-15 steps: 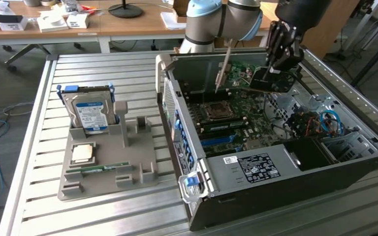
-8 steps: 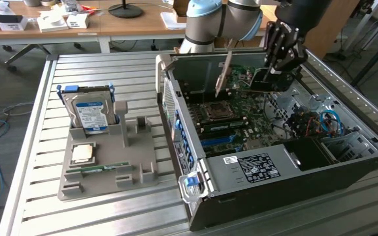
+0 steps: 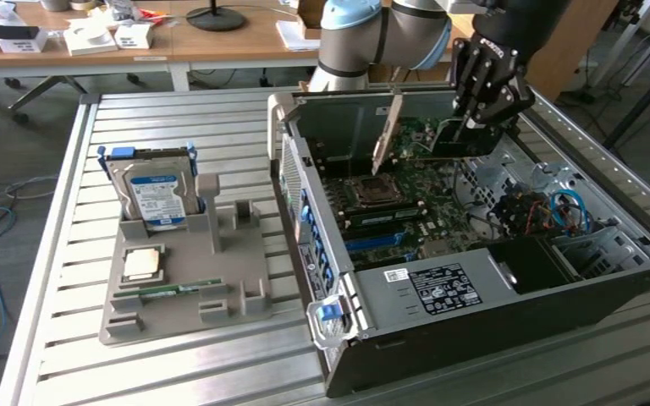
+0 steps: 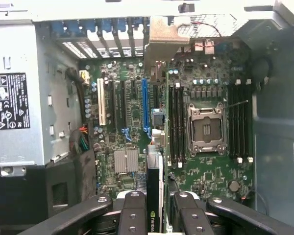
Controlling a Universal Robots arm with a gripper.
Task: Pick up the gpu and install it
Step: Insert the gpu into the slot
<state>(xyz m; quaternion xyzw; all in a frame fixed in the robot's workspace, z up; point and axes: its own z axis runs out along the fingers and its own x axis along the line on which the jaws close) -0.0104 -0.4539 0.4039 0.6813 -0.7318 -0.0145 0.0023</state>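
Observation:
My gripper (image 3: 477,125) hangs above the open computer case (image 3: 302,211), shut on the gpu (image 3: 460,142). The gpu is a slim card with a black face. Its tan metal end bracket (image 3: 386,131) points toward the case's rear wall. In the wrist view the gpu (image 4: 154,191) runs edge-on between my black fingers (image 4: 132,215), above the green motherboard (image 4: 206,176). It lies roughly along the blue slot (image 4: 145,107), with its bracket (image 4: 161,34) clear of the rear slot openings. My gripper (image 4: 157,218) clamps the card from both sides. The card's edge does not touch the slot.
On the exterior view's left, a grey fixture (image 3: 223,279) on the slatted metal table (image 3: 77,211) holds a hard drive (image 3: 158,194), a square chip (image 3: 145,264) and a green memory stick (image 3: 173,292). In the case are a power supply (image 3: 438,288), cables (image 3: 551,211) and an empty processor socket (image 4: 206,128).

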